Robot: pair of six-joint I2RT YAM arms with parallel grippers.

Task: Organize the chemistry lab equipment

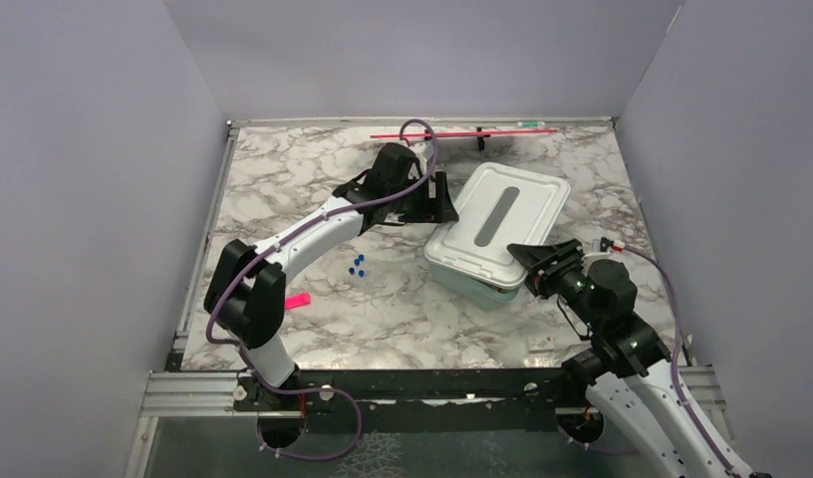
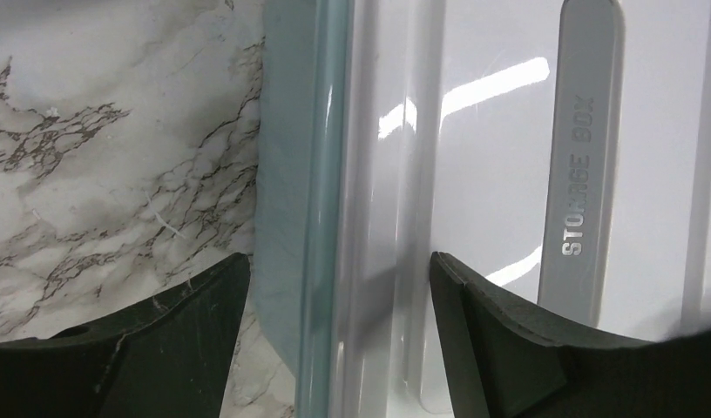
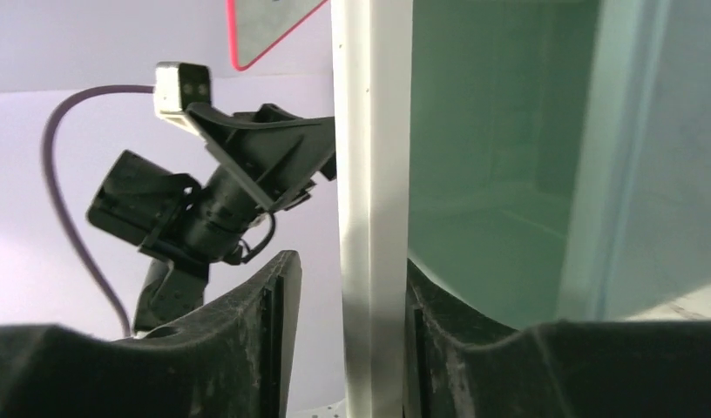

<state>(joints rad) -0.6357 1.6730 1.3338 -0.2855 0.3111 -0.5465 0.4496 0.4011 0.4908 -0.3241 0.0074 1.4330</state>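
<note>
A teal storage box (image 1: 469, 278) with a white lid (image 1: 530, 194) stands right of centre. My left gripper (image 1: 444, 199) is open, its jaws straddling the lid's left edge (image 2: 378, 174) without pinching it; it shows in the left wrist view (image 2: 339, 257). My right gripper (image 1: 519, 253) is open at the box's near right corner, the white lid rim (image 3: 369, 174) between its jaws, touching the right finger with a gap to the left one (image 3: 352, 261). Blue-capped tubes (image 1: 358, 266) lie on the table left of the box. A small clear item with red (image 1: 542, 344) lies near the front edge.
A flat pink strip (image 1: 298, 300) lies by the left arm's base. A long red rod on a black stand (image 1: 462, 132) runs along the back edge, a small greenish item (image 1: 530, 124) at its right end. Grey walls enclose the marble table (image 1: 283, 199).
</note>
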